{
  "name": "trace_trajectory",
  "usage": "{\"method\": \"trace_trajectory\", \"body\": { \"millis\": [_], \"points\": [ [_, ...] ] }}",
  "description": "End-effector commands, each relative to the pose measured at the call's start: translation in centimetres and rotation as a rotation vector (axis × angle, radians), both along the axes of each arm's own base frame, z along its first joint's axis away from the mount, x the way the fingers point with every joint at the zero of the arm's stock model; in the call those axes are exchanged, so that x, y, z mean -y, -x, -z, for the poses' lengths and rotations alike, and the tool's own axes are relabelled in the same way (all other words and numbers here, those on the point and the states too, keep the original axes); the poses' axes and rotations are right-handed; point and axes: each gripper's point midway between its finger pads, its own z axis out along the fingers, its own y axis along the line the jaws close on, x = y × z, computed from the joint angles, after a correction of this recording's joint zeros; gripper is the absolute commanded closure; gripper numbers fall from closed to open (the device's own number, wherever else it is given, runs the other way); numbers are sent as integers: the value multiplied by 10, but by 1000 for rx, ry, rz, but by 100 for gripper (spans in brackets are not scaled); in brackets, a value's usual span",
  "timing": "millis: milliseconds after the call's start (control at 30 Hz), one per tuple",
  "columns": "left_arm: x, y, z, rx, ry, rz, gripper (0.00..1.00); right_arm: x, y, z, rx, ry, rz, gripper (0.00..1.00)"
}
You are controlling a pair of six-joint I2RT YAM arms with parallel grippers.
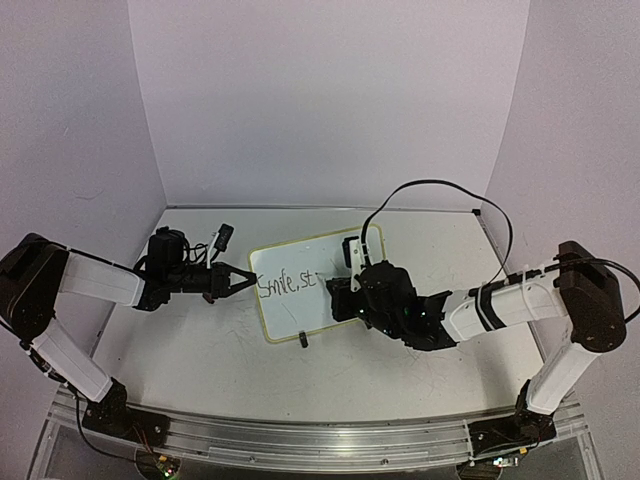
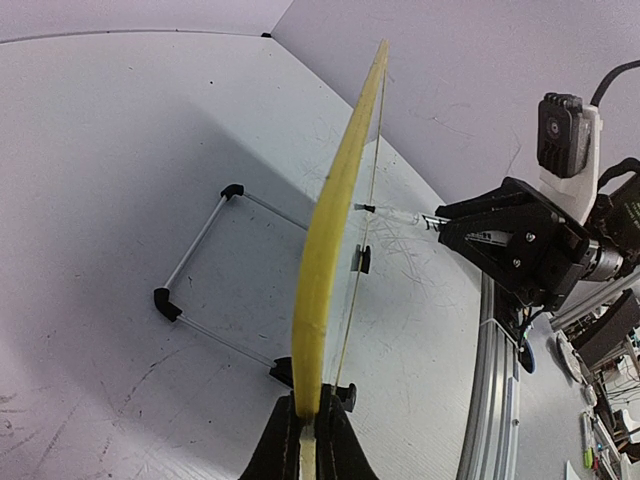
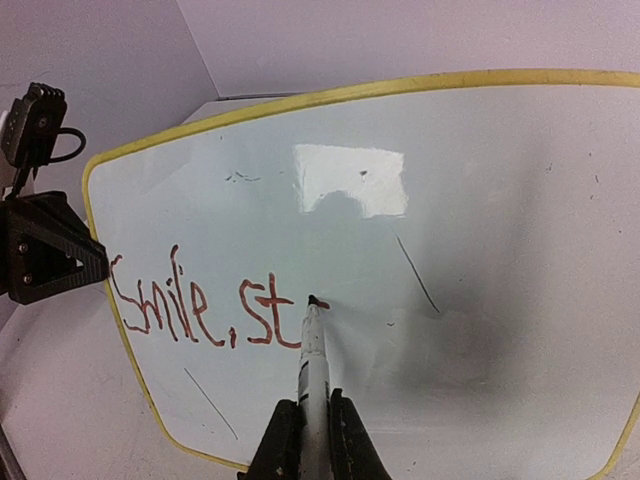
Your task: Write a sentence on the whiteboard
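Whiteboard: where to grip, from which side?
The whiteboard by its left rim, edge-on from the left, a jaw on each face. It is a thin panel, so only an edge fits, and that side leaves the face free for the marker. The left gripper clamps there.

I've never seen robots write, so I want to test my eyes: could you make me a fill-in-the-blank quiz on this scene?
The unfinished sentence on the whiteboard reads "Smile, ____".
The right gripper is shut on a ____.
The left gripper clamps the whiteboard's ____ rim.
Missing words: st; marker; yellow.
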Motion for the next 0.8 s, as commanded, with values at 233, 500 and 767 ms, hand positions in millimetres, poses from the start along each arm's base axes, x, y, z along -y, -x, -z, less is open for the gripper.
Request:
{"method": "trace_trajectory", "body": {
  "millis": [233, 500, 767],
  "points": [
    [1, -1, -4, 7, -13, 8, 100, 1, 5, 9, -33, 5, -4, 100],
    [1, 0, -4, 5, -14, 8, 100, 3, 8, 13, -46, 7, -5, 100],
    [1, 0, -3, 4, -14, 10, 100, 8, 9, 15, -52, 8, 6, 100]
  ]
}}
